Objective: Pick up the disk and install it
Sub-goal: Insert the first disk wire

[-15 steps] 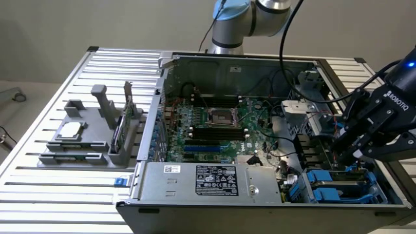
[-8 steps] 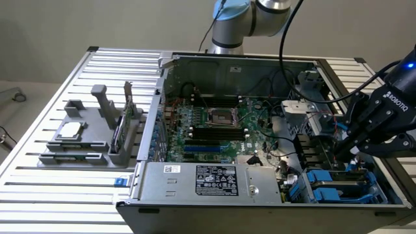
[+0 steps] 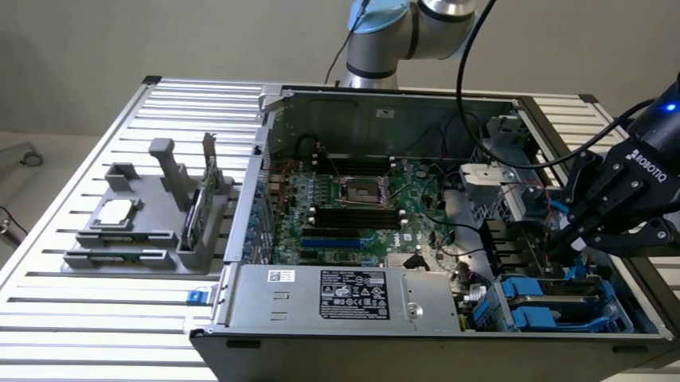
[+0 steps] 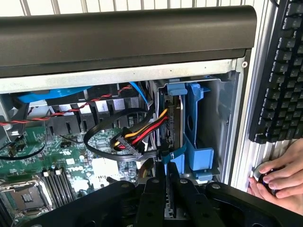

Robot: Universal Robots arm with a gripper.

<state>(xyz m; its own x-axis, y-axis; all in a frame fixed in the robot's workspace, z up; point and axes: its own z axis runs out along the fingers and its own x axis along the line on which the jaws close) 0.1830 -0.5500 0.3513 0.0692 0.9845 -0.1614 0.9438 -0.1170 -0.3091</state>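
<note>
Below the gripper (image 3: 563,253), at the drive bay of the open case (image 3: 318,334), sits one disk (image 4: 176,124), standing on edge in its blue carrier (image 4: 196,142). The two fingers (image 4: 158,189) are drawn nearly together, pinching the blue tab on the carrier's edge; whether the grip is fully firm is hard to confirm from the wrist view. One cable bundle (image 4: 137,135), with red, yellow and black wires, ends in a connector just beside the disk. One flat grey cable (image 4: 102,142) loops next to it.

Beside the gripper, deeper in the case, lies one motherboard (image 3: 351,207) with one empty processor socket (image 3: 358,191). One power supply (image 3: 340,298) with a white label sits at the case's near edge, away from the gripper toward the exterior view's left.

Well apart from the gripper, outside the case on the slatted table (image 3: 95,318), stands one grey fixture (image 3: 149,231). It carries one silver chip (image 3: 115,213) and one green card (image 3: 216,183), upright.

Outside the case wall, near the gripper, one keyboard (image 4: 281,71) rests on the table, and one hand (image 4: 279,177) holds a small round object.
</note>
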